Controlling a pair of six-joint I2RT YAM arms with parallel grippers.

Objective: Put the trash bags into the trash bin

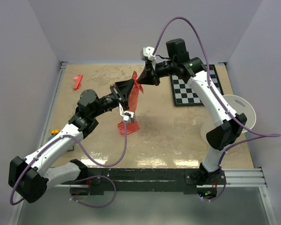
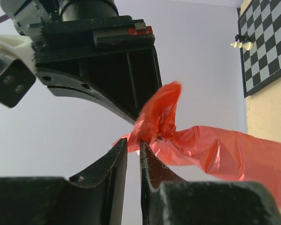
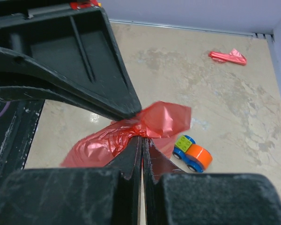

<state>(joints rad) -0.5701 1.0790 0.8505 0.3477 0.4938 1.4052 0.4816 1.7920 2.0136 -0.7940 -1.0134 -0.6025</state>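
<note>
A crinkly translucent red-pink trash bag (image 1: pixel 132 101) hangs in the air over the middle of the table, its lower end near the surface. My left gripper (image 1: pixel 133 89) and right gripper (image 1: pixel 143 82) meet tip to tip at the bag's top, and the right one is shut on a bunched bit of film, while the left one is part open. The left wrist view shows the bag (image 2: pixel 215 152) trailing right from my left gripper (image 2: pixel 133 142). The right wrist view shows the bag (image 3: pixel 107 143) pinched in my right gripper (image 3: pixel 142 137). The white trash bin (image 1: pixel 241 110) stands at the right edge, partly hidden by the right arm.
A black-and-white checkerboard (image 1: pixel 196 89) lies at the back right, with small chess pieces on it (image 2: pixel 241 44). A small solid red piece (image 1: pixel 77 81) lies at the back left and also shows in the right wrist view (image 3: pixel 227 56). A small toy car (image 3: pixel 193 153) sits on the table at the left.
</note>
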